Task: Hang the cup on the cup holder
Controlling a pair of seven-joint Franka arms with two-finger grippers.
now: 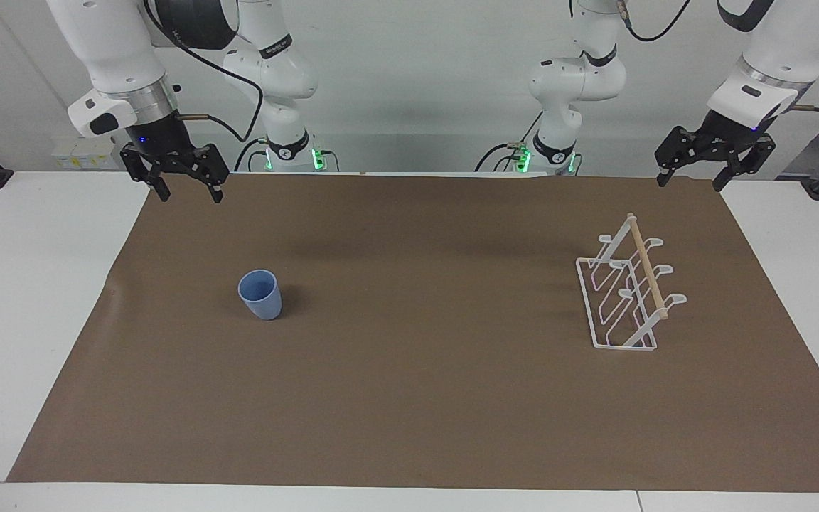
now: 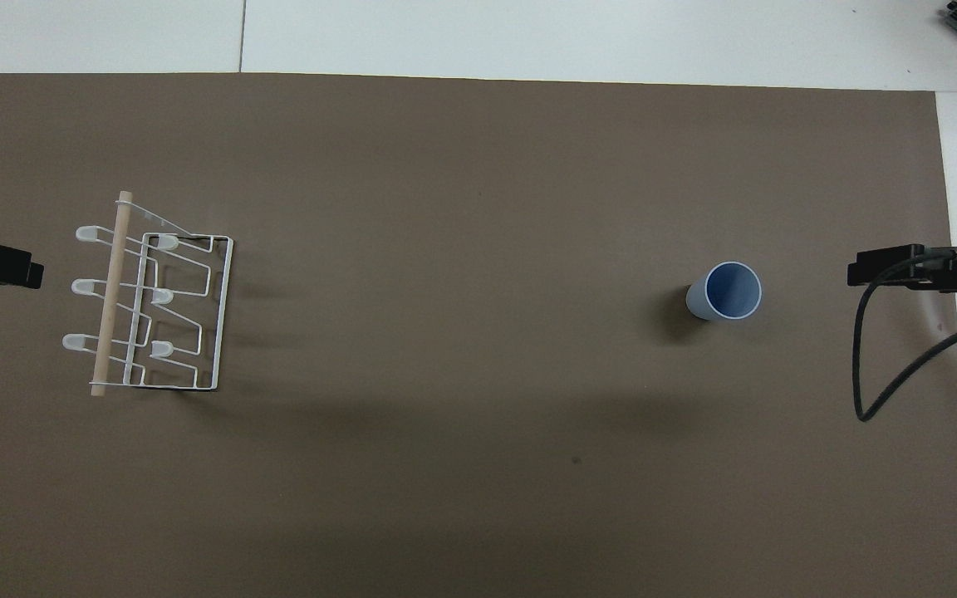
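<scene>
White table (image 1: 40, 299) spread with a brown mat (image 1: 409, 398). Toward the left arm's end of the mat, cup holder (image 1: 626, 291) of white wire, upright, wooden dowel (image 1: 648, 267) along its top. Toward the right arm's end, light-blue cup (image 1: 261, 294), upright, mouth up, well apart from the holder. Left hand (image 1: 692, 179) raised over the mat's corner, fingers apart, empty. Right hand (image 1: 190, 194) raised over the other corner at the robots' end, fingers apart, empty.
</scene>
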